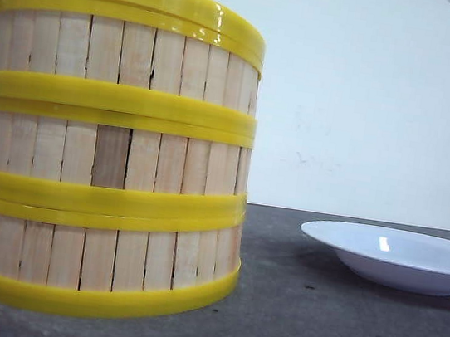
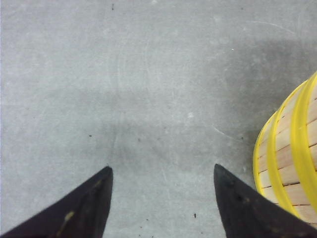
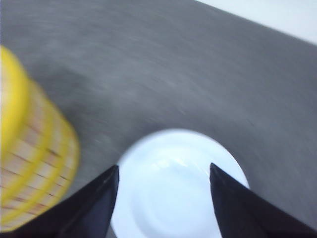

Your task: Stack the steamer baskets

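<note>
Three steamer baskets (image 1: 111, 144) stand stacked in one column at the left of the front view, pale wooden slats between yellow rims. The stack also shows at the edge of the left wrist view as steamer baskets (image 2: 292, 158) and blurred in the right wrist view as steamer baskets (image 3: 29, 163). My left gripper (image 2: 162, 169) hangs open over bare grey table beside the stack, nothing between its fingers. My right gripper (image 3: 164, 168) is open above the white plate (image 3: 173, 188), holding nothing. Only a blurred tip of my right gripper shows in the front view, at the top right edge.
The shallow white plate (image 1: 397, 256) lies on the dark grey table (image 1: 311, 331) to the right of the stack. A pale wall rises behind the table. The right wrist view is motion-blurred.
</note>
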